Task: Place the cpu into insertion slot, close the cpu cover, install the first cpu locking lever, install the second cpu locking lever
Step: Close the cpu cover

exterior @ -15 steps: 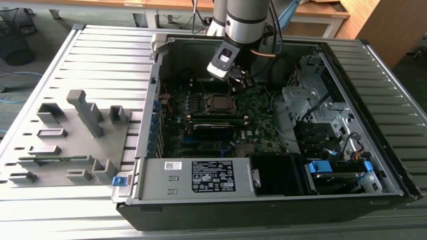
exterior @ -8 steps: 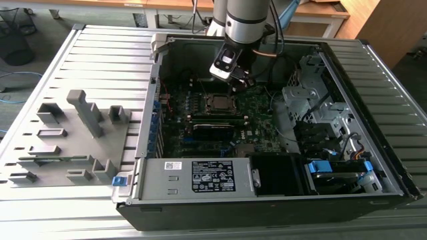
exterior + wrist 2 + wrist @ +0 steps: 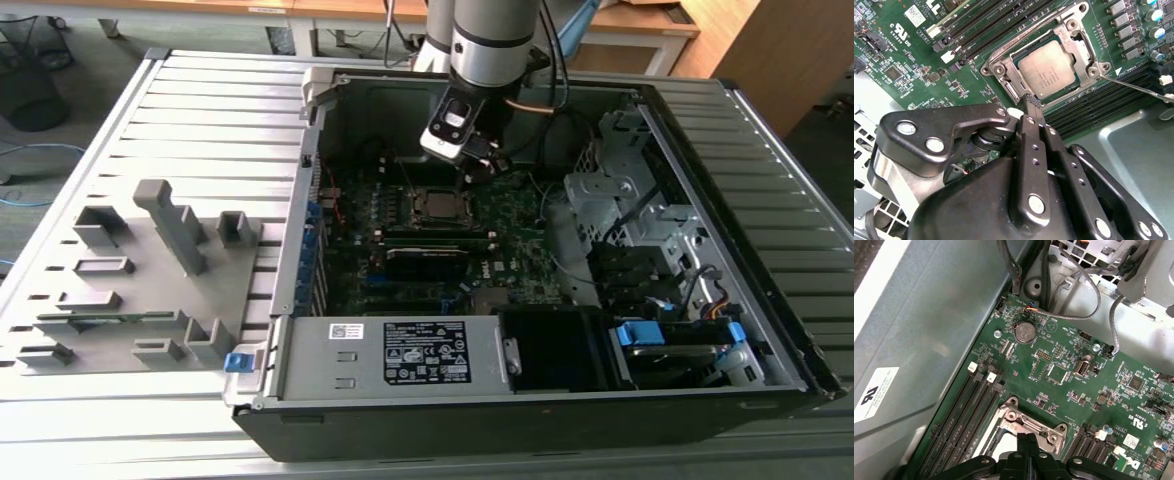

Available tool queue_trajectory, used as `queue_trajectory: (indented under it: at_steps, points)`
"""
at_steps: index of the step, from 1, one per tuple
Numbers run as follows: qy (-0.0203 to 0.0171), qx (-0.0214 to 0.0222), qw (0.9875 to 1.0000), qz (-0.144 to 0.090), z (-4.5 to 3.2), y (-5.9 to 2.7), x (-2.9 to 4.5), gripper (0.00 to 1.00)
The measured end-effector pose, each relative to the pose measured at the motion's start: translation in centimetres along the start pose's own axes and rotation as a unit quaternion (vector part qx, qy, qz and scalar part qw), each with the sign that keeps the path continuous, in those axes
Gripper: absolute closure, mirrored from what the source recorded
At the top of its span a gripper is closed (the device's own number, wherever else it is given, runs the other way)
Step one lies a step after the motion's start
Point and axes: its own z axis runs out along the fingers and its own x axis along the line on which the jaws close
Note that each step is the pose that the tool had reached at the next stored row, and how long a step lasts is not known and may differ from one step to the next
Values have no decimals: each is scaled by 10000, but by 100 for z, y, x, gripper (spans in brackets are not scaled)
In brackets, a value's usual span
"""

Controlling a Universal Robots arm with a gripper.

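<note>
Black gripper (image 3: pixel 1032 102), fingers closed empty, sits at stiff silvery square-frame cpu cover (image 3: pixel 1082 54); probably push rim, not fragile grey square cpu (image 3: pixel 1046 68)

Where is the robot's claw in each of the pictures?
Exterior view: the claw hangs inside the open computer case, over the green board.
Second wrist view: the claw tip is at the cpu cover edge, beside the cpu.
First wrist view: the claw tip is at the cpu cover.
Shared landmark: the green board.
</note>
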Motion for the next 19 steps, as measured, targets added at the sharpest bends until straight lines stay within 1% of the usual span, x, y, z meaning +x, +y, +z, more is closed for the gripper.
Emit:
queue_trajectory:
  at_steps: [9, 15, 19]
  points:
    - [2, 0, 10000, -25, 0, 0, 0, 89]
    - [13, 4, 9997, -259, 0, 0, 0, 89]
    - [24, 7, 9989, -473, 0, 0, 0, 89]
